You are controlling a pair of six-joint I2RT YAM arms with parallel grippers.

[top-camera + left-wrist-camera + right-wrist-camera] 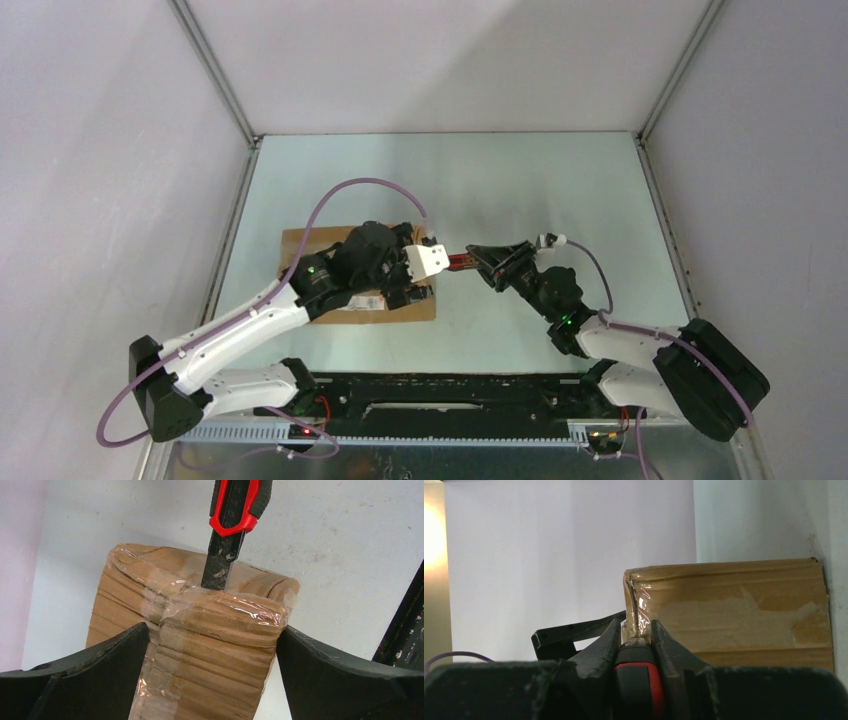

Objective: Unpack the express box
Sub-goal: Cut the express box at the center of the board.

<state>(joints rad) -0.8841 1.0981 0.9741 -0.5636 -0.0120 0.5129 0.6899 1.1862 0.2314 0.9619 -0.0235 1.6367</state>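
The express box (pixel 305 242), brown cardboard wrapped in clear tape, lies left of the table's middle, mostly under my left arm. My left gripper (pixel 212 650) stands open, its fingers (pixel 100 670) on either side of the box's (pixel 220 645) right end. My right gripper (pixel 634 630) is shut on a red and black utility knife (pixel 636 675). The knife (pixel 460 263) points left, and its blade (pixel 217 572) meets the taped seam at the box's end face (pixel 734 610). The box's label is partly hidden.
The pale green table (pixel 500 180) is boxed in by white walls with metal corner posts. A black rail (pixel 450 405) runs along the near edge between the arm bases. A purple cable (pixel 350 190) loops above the left arm.
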